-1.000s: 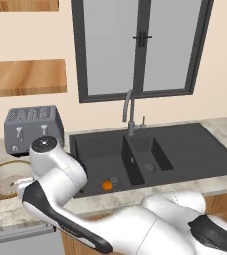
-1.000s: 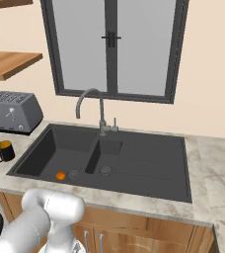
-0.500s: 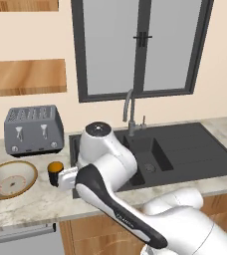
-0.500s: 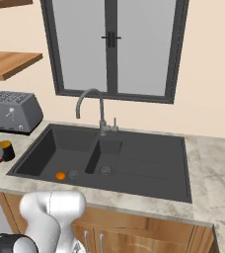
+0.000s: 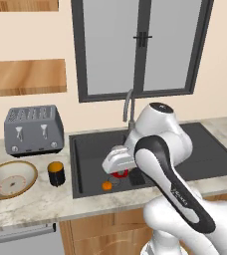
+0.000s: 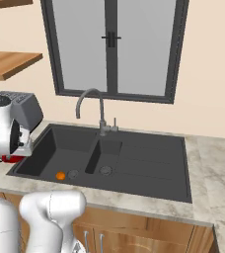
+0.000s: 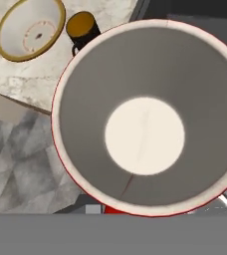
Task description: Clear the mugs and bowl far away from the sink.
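Closest to the hand camera is the red mug (image 7: 145,119), seen straight down its grey inside to the pale bottom, with a sliver of red wall at the lower edge. It hangs under the gripper (image 5: 119,169), whose jaws are narrowed; the fingertips themselves are hidden, so the hold is probably on the mug's rim or wall, though the exact spot can't be made out. From the left base camera the mug hangs above the left basin of the sink (image 5: 88,149), near a small orange ball (image 5: 106,186) lying on the basin floor.

Further off, on the counter (image 5: 31,199) left of the sink, stand the black mug (image 5: 56,173) and, beyond it, the bowl (image 5: 9,179), with the toaster (image 5: 33,129) behind them against the wall.

The step in hand looks like carrying the red mug across the sink. The next move calls for bringing it across over the smaller right-hand basin.
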